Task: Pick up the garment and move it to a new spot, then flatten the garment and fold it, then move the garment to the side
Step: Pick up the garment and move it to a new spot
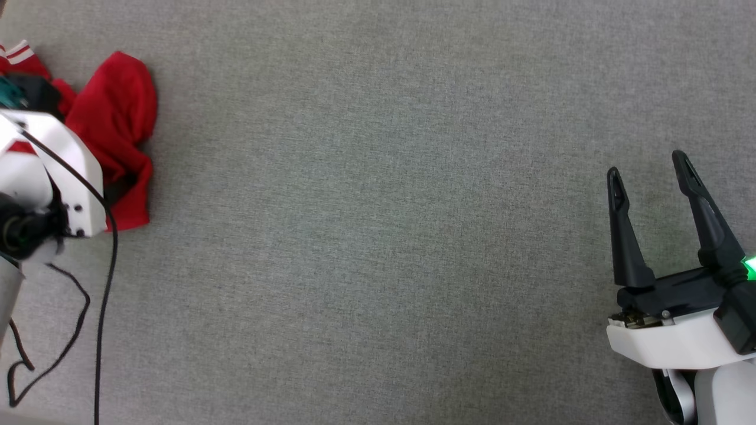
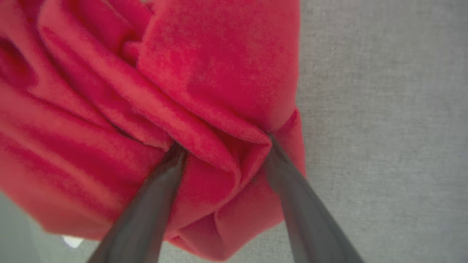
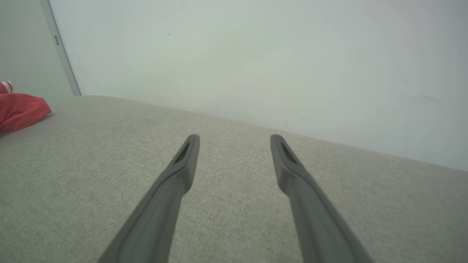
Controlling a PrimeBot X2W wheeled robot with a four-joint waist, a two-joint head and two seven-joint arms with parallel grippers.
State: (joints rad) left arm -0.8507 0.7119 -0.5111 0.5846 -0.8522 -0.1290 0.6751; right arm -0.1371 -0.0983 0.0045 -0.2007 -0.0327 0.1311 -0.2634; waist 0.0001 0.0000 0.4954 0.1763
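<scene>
Our left pincer [image 2: 223,142] is spread wide, tips poked into the bunched garment [image 1: 118,106] at ten o'clock in our head view. Our right pincer [image 1: 647,165], at four o'clock, is spread too. If we pinch one thin fold, it may slip out.

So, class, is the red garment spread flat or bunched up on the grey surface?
Bunched up. The garment lies in a crumpled heap; the left wrist view shows deep overlapping folds.

Your head camera looks straight down on the grey woven surface [image 1: 378,236]; left wrist sits close on the crumpled red garment [image 2: 219,73], right wrist views it from afar.
</scene>
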